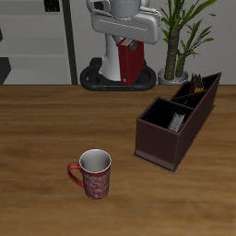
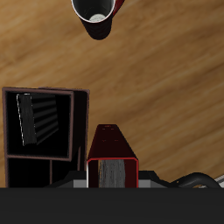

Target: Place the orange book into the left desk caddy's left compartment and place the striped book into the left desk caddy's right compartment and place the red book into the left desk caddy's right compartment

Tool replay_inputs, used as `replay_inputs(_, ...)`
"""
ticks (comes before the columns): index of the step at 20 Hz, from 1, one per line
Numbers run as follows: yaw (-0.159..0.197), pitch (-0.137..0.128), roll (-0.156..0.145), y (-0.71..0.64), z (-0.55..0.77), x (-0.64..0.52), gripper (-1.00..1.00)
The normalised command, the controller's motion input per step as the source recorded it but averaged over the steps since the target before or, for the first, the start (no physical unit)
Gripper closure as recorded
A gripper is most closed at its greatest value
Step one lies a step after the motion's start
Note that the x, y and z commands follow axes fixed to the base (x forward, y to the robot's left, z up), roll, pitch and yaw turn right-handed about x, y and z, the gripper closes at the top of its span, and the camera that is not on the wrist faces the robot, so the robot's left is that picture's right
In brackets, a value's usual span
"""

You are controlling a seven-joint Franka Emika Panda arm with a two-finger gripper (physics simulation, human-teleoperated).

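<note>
Pinching the red book (image 1: 129, 61) between its fingers, the gripper (image 1: 127, 48) hangs high above the table's back edge, close in front of the robot's base, with the book dangling upright beneath it and clear of the wooden table (image 1: 55, 120). In the wrist view the same red book (image 2: 112, 150) shows edge-on, its dark red cover framing a pale page block, held near its upper end. The left desk caddy (image 1: 157, 146) stands well apart from the book, running from near the table's middle back toward its far corner by the potted plant (image 1: 189, 37). Its large square right compartment (image 1: 170, 118), at the lower end nearest the table's front edge, already holds the striped book (image 2: 39, 118), standing against one wall with open room beside it. Something orange, probably the orange book (image 1: 196, 90), shows in the narrow section at the taller end. The red book looks thick, light and stiff, so it should hang straight without flexing; its smooth cover may slip or swing if squeezed only at a corner, so a hold across the cover faces near the top middle seems safest. A red mug (image 1: 93, 173) sits near the table's front edge, away from the likely path.
</note>
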Motion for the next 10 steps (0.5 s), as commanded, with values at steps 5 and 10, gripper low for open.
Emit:
replay_inputs(5,0.018,0.004,-0.044,0.20,0.08,0.18,1.00)
replay_inputs(10,0.020,-0.010,0.004,0.30,0.10,0.15,1.00)
